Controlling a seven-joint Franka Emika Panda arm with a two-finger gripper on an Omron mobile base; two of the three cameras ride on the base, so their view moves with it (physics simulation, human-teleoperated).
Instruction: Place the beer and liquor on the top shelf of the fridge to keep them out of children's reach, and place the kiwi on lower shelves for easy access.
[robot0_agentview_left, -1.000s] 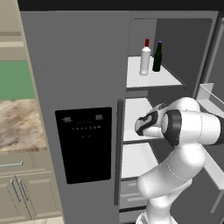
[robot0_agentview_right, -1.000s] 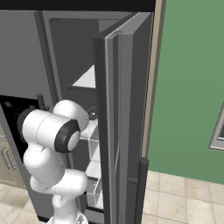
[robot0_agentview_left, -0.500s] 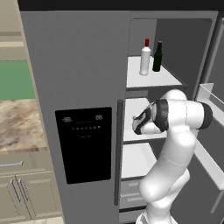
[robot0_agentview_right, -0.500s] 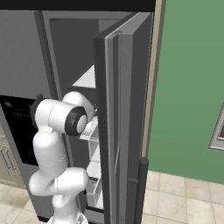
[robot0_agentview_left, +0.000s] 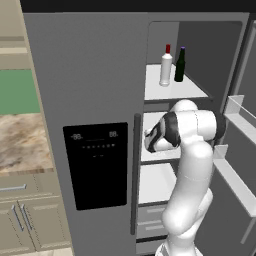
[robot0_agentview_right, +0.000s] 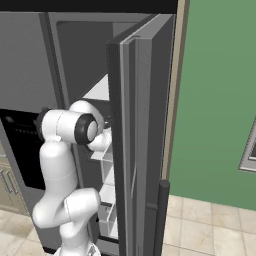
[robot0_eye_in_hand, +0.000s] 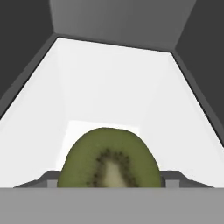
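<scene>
Since the earlier frames the white arm's elbow has swung up and inward, so the forearm now reaches level into the open compartment rather than bulging out in front of it. At the tool (robot0_eye_in_hand: 110, 183), two small dark tips peek out low on either side of the kiwi (robot0_eye_in_hand: 109, 158), an olive-green fruit shown with its pale cut face and ring of dark seeds toward the hand camera. Whether the tips press on the fruit or stand just clear of it I cannot tell; the fruit covers most of them. It seems to sit on or just above a white flat shelf panel (robot0_eye_in_hand: 113, 83), one of the lower shelves, which runs back to a grey rear wall between dark side walls.

From the left base camera, the wrist is inside the tall grey metal-look fridge (robot0_agentview_left: 85, 70) at the level of the second white shelf (robot0_agentview_left: 150, 152). Above it, on the top shelf (robot0_agentview_left: 172, 90), the pale whitish bottle of liquor with a red cap (robot0_agentview_left: 165, 67) and the slim dark green beer bottle with a purple cap (robot0_agentview_left: 180, 65) stand upright just beside each other. A black display panel (robot0_agentview_left: 97, 165) sits on the closed left door, and the right door (robot0_agentview_right: 137, 140) stands swung open.
</scene>
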